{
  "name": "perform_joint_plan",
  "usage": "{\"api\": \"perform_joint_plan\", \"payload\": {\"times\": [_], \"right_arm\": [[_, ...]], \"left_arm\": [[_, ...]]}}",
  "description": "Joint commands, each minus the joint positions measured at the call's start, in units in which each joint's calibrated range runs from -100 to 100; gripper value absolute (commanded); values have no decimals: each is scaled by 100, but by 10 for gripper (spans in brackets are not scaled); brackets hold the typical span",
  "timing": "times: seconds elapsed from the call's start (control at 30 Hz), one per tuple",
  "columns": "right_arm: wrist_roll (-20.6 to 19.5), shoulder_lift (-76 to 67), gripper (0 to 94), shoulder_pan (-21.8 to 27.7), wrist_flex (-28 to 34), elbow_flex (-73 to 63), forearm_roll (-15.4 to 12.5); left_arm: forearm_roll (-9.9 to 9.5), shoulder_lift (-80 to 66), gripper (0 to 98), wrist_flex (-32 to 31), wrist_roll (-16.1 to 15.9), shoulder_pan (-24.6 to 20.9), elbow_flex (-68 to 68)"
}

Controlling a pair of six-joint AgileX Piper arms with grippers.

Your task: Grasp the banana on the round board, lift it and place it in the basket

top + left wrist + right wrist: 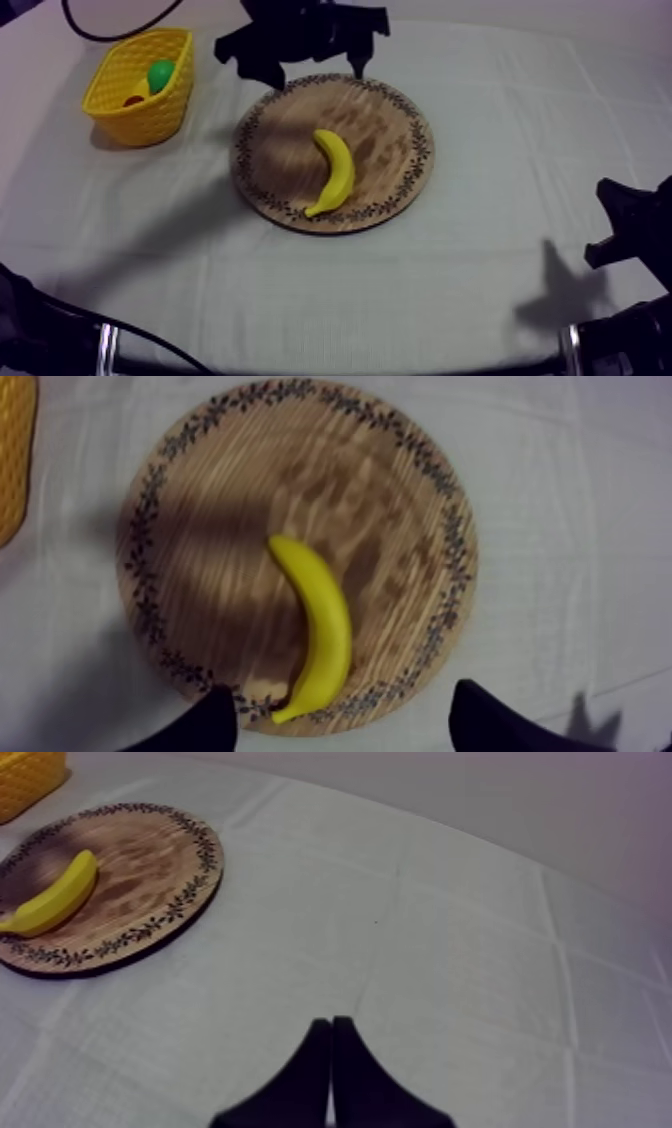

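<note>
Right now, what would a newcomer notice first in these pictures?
The bright banana, lying alone on the round board at mid-table. Next, the yellow basket to the board's upper left in the top view, with a green thing inside, and my left hand open above the board.

Bright yellow banana (333, 170) on the board (390, 120), pale brown wood grain there, with a dark leafy ring round its rim. Basket (150, 115) yellow too, lattice weave, a green fruit (160, 73) inside. Table (500, 130) cloth grey-white. Left claw (345, 726) black, right claw (332, 1052) black as well.
</note>
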Motion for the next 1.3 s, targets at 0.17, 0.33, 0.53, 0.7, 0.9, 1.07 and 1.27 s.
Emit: {"api": "perform_joint_plan", "payload": {"times": [0.17,0.33,0.53,0.7,0.9,1.07,1.27], "right_arm": [[0,0,3,0,-4,-3,0],[0,0,3,0,-4,-3,0],[0,0,3,0,-4,-3,0],[0,0,3,0,-4,-3,0],[0,0,3,0,-4,-3,0],[0,0,3,0,-4,-3,0],[0,0,3,0,-4,-3,0]], "left_arm": [[110,412,796,33,5,-5,276],[269,875,795,35,-13,-38,260],[455,1496,786,38,-31,-75,39],[561,1964,778,49,-1,-115,-301],[628,2487,764,52,16,-187,-832],[652,2875,757,52,13,-225,-1176],[659,3237,750,52,10,-250,-1429]]}}
